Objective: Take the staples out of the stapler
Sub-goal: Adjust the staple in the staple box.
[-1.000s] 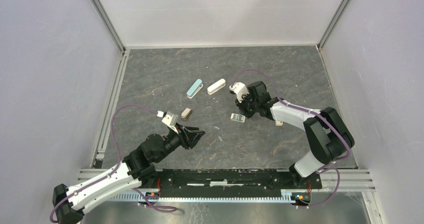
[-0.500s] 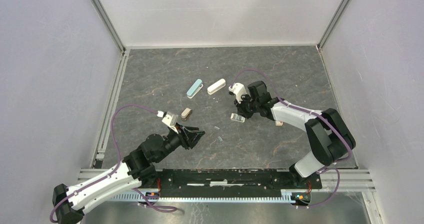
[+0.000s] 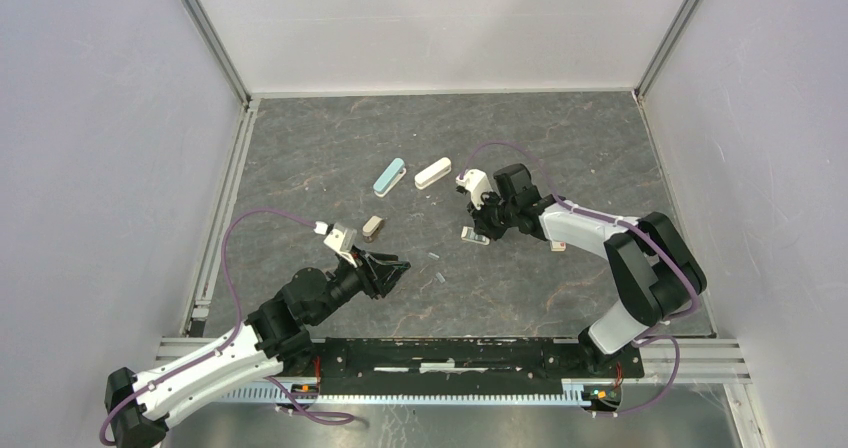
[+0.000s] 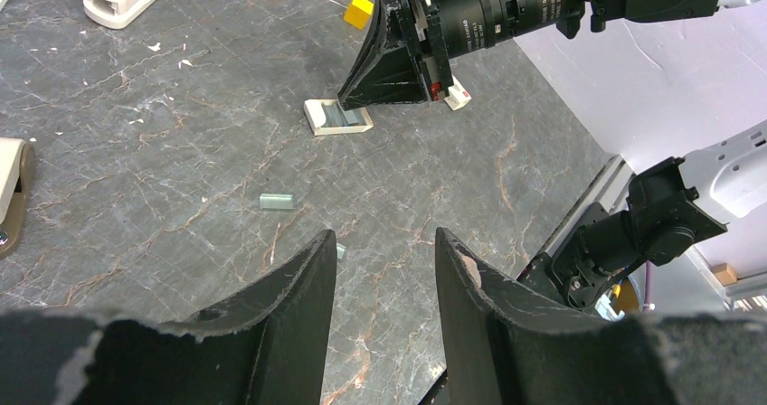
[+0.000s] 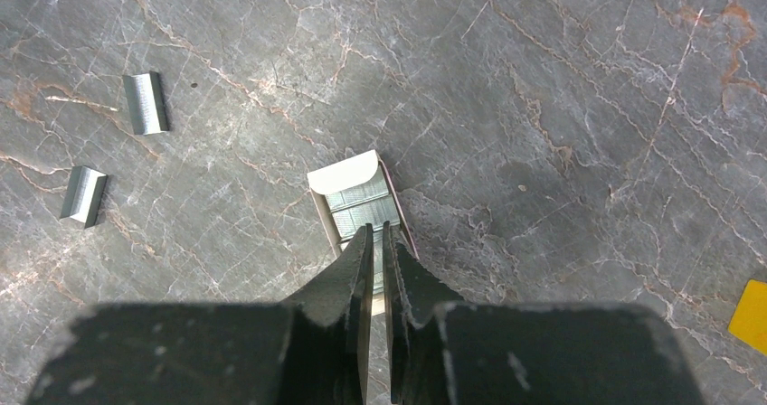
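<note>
Since a second ago your right arm has edged a little to the left, so the right gripper (image 5: 375, 242) now sits over the small box (image 5: 344, 172), which has stayed where it was. Your left arm has not moved. The right arm reaches forward and inward, wrist tipped down, its fingers pressed almost together with the tips at the near end of the box. You cannot see whether anything is caught between them. The left arm lies low and stretched over the table (image 5: 588, 107), and the left gripper (image 4: 384, 265) is spread and holds nothing. The staples (image 5: 146, 103) lie loose on the table, with a second strip (image 5: 83, 194) just beside, both between your two grippers. The white print on the right wrist's lens barrel (image 4: 506, 12) is too small to read.
</note>
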Tool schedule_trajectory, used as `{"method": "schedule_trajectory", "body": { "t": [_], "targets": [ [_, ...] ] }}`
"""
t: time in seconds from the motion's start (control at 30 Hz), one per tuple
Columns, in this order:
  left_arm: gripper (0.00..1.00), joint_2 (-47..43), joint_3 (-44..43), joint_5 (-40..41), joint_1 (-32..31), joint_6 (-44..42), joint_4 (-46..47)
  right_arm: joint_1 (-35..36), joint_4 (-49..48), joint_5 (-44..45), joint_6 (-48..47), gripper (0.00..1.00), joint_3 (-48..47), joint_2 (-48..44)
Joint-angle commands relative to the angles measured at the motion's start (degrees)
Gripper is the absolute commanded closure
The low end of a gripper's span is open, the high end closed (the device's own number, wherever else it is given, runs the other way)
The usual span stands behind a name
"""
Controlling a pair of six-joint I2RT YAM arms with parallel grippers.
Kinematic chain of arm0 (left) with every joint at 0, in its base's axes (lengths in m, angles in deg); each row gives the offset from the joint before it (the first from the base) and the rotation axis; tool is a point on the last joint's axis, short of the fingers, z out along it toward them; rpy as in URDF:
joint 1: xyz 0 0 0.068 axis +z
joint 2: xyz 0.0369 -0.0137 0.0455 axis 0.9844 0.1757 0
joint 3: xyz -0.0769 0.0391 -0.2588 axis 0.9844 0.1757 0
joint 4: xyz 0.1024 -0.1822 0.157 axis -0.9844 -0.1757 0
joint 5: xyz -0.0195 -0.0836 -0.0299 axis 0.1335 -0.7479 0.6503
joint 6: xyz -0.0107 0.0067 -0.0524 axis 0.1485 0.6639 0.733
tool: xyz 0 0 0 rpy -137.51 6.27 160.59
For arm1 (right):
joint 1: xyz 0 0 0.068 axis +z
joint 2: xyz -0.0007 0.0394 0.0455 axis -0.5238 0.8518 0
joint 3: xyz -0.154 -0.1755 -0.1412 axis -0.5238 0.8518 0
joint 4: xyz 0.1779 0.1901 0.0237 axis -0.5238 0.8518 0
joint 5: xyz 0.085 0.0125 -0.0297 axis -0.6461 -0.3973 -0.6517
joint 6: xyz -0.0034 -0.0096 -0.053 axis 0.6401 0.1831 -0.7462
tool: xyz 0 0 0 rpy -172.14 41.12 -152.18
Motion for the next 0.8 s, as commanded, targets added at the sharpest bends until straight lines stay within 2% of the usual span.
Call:
{"method": "schedule_trajectory", "body": {
  "t": [0.0, 0.77],
  "targets": [
    [0.49, 0.1, 0.2, 0.7, 0.1, -1.1, 1.1, 0.0, -0.6, -1.1, 0.0, 0.87, 0.2, 0.2],
    [0.49, -0.1, 0.6, 0.7, 0.1, -0.8, 1.1, 0.0, -0.4, -1.4, 0.1, 0.87, 0.3, 0.8]
  ]
}}
